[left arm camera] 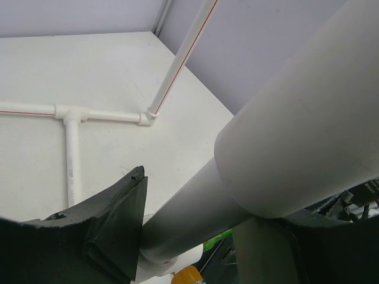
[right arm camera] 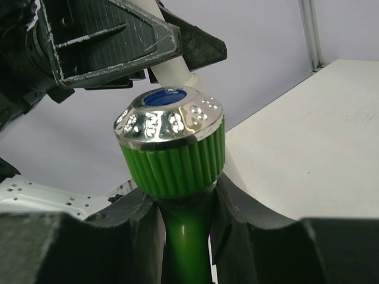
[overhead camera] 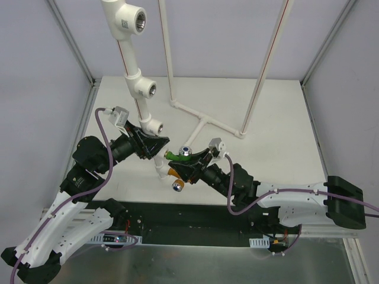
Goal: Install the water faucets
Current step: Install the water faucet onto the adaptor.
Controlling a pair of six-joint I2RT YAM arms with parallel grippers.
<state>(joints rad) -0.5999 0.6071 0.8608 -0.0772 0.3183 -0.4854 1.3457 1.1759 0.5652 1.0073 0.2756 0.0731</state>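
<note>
The green water faucet [overhead camera: 177, 155] lies level beside the white upright pipe [overhead camera: 142, 112], its silver cap [right arm camera: 169, 118] facing up. My right gripper [overhead camera: 192, 161] is shut on its green body [right arm camera: 185, 236] just under the ribbed collar. The orange water faucet [overhead camera: 174, 176] sticks out of the pipe's foot below it, silver end [overhead camera: 177, 186] toward the arms. My left gripper [overhead camera: 149, 144] is shut on the white pipe [left arm camera: 195, 207], with the black fingers [left arm camera: 112, 228] on either side. Bits of green faucet [left arm camera: 217, 241] and orange faucet [left arm camera: 189, 276] show under the pipe.
Tee fittings with metal threaded holes sit up the pipe [overhead camera: 135, 21], [overhead camera: 145, 89], [overhead camera: 155, 126]. A thin white pipe frame [overhead camera: 204, 120] lies on the table behind, with slim uprights [overhead camera: 262, 77], [overhead camera: 167, 53]. Grey walls enclose the table [overhead camera: 278, 136].
</note>
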